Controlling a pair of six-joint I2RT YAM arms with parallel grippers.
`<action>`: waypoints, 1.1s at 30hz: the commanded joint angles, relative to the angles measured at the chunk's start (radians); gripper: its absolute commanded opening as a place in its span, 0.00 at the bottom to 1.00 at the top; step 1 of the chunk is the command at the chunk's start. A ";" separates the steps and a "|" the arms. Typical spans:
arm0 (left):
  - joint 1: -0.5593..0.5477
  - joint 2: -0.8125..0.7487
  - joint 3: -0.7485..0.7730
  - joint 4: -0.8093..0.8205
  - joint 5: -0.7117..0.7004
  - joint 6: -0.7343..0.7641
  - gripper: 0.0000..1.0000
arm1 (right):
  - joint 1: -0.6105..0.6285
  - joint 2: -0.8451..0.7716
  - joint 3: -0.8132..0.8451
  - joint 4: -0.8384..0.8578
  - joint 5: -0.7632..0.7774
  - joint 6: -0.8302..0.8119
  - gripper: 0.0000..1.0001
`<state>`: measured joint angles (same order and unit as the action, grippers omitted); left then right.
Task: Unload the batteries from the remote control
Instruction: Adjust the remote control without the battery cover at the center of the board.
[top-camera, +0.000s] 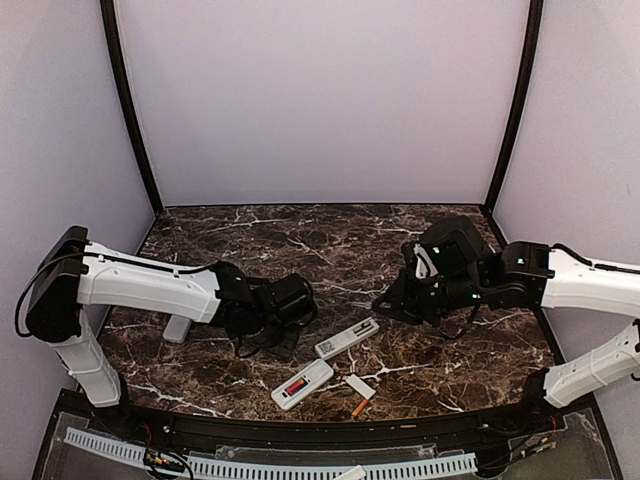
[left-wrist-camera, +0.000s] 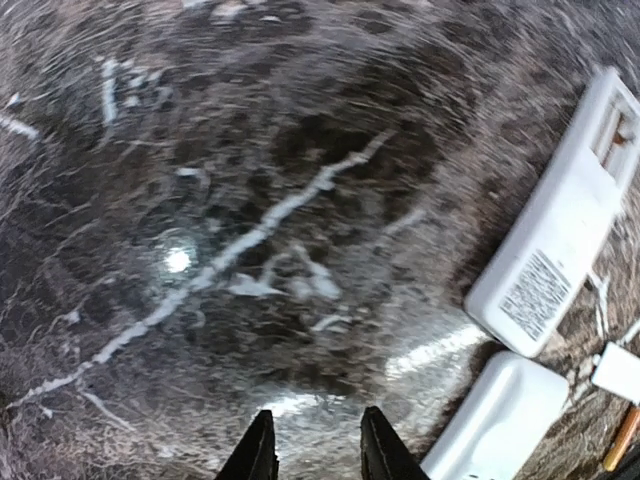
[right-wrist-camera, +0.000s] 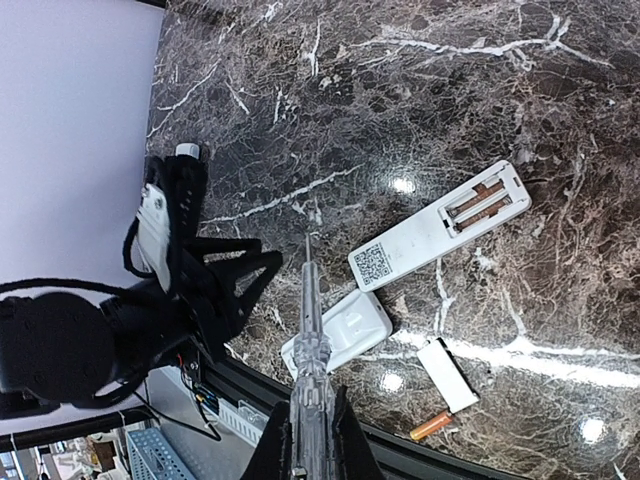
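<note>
A small flat white rectangular cover (top-camera: 360, 386) lies on the dark white-veined marble tabletop (top-camera: 330, 240); a clear plastic screwdriver (right-wrist-camera: 310, 350) (thin metal tip) is above it.

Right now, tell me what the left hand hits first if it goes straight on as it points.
Most likely the bare marble table, which the left hand points at with nothing between. The nearest remote lies off to its side, outside that line. Its height is unclear.

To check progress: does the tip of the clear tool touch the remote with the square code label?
Apart. The right wrist view shows the clear tool ending over bare marble, left of the remote.
</note>
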<state>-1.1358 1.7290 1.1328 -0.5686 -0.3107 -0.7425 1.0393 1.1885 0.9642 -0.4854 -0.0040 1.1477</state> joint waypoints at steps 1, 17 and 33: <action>0.050 -0.077 -0.044 -0.085 -0.028 -0.195 0.31 | -0.005 -0.010 -0.015 0.014 -0.007 0.002 0.00; -0.108 0.023 0.037 0.063 0.110 0.172 0.81 | 0.008 -0.076 -0.108 -0.017 0.000 0.056 0.00; -0.141 0.187 0.133 0.018 0.041 0.139 0.79 | 0.008 -0.085 -0.117 0.001 0.000 0.060 0.00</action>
<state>-1.2755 1.8984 1.2411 -0.5240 -0.2554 -0.5980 1.0409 1.1030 0.8597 -0.5137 -0.0216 1.2064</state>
